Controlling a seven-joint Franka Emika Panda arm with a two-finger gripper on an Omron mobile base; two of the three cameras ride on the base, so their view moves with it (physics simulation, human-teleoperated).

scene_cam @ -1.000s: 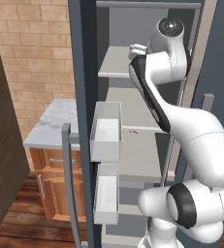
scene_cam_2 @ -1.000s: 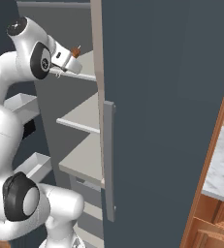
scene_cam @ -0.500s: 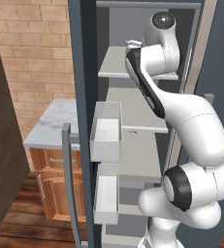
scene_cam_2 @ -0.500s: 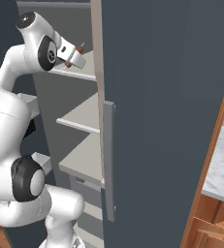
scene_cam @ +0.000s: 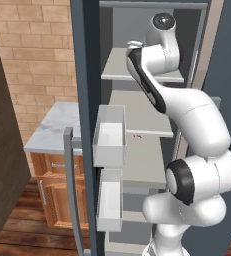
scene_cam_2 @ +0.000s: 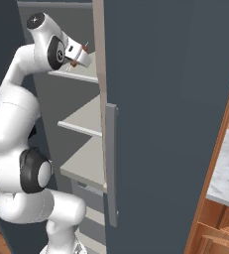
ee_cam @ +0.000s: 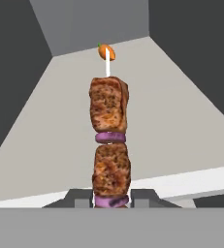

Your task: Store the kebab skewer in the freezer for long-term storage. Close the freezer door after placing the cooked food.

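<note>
Gripper (ee_cam: 111, 201) clamped on kebab skewer (ee_cam: 109, 140) middle, stick's long axis pointing straight ahead into freezer (scene_cam: 137, 165), hovering just above top shelf (ee_cam: 181, 131), so drop is down.

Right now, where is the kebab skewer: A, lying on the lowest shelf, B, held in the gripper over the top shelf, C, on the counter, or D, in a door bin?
B: the gripper is shut on the kebab skewer, above the upper freezer shelf.
</note>
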